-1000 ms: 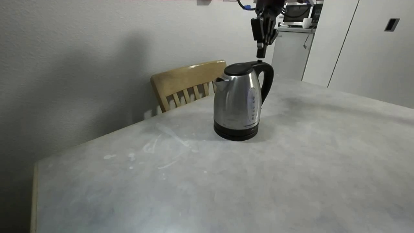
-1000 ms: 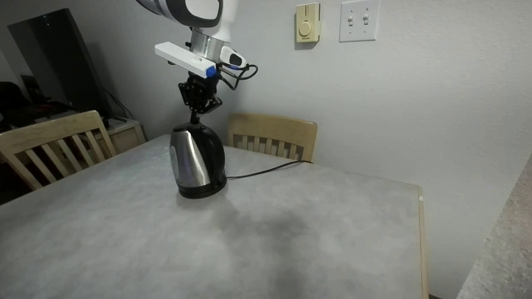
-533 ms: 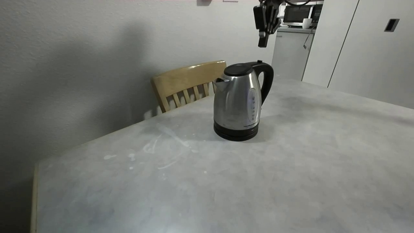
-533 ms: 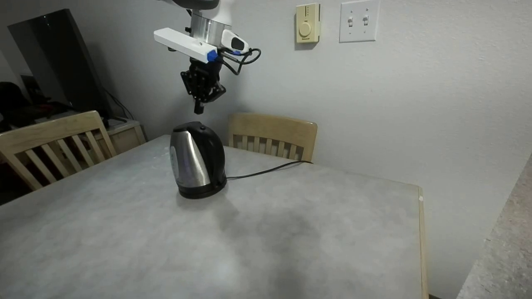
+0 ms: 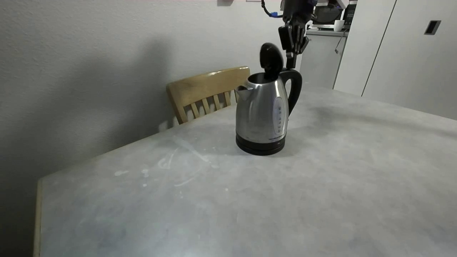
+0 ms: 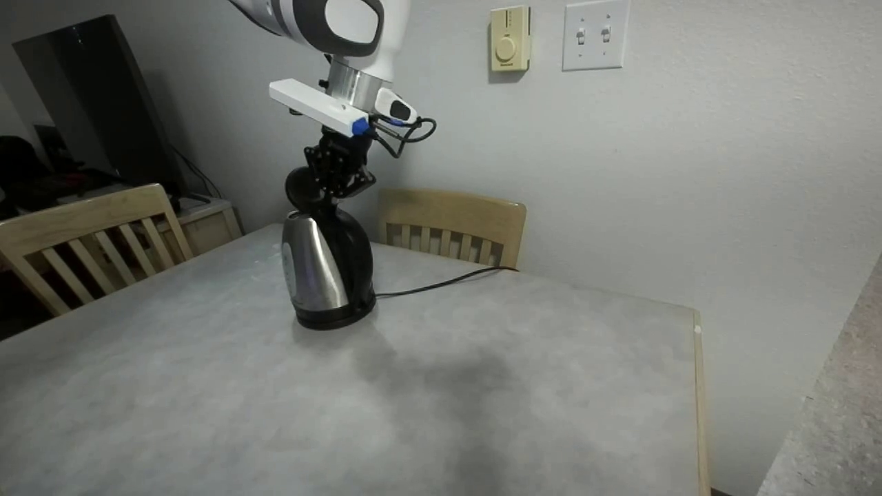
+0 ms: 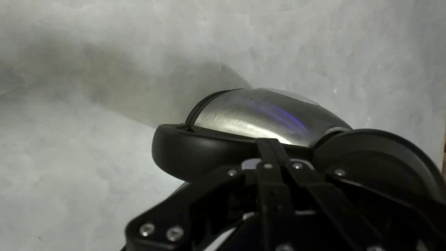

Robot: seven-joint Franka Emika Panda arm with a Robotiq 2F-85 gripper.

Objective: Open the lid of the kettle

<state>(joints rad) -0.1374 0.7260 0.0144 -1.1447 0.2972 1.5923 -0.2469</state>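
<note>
The steel kettle (image 5: 261,114) stands upright on the table, and it also shows in the other views (image 6: 313,265) (image 7: 258,115). Its black lid (image 5: 270,59) is swung up on its hinge near the handle, with the kettle's mouth uncovered. The raised lid also shows in an exterior view (image 6: 302,187) and in the wrist view (image 7: 383,157). My gripper (image 7: 267,141) is shut with its fingertips together and nothing between them. In an exterior view the gripper (image 5: 291,66) points down at the top of the black handle (image 5: 295,89), behind the lid. The fingertips hide the small button there.
The grey table (image 5: 228,207) spreads around the kettle. A black cord (image 6: 448,279) runs from the kettle to the table edge. Wooden chairs (image 6: 451,213) (image 6: 96,213) stand at the table edges, and a wall (image 6: 689,172) rises behind.
Half a second ago the gripper was higher above the handle and the lid lay closed. The gripper has come down onto the handle top, and the lid has swung up open.
</note>
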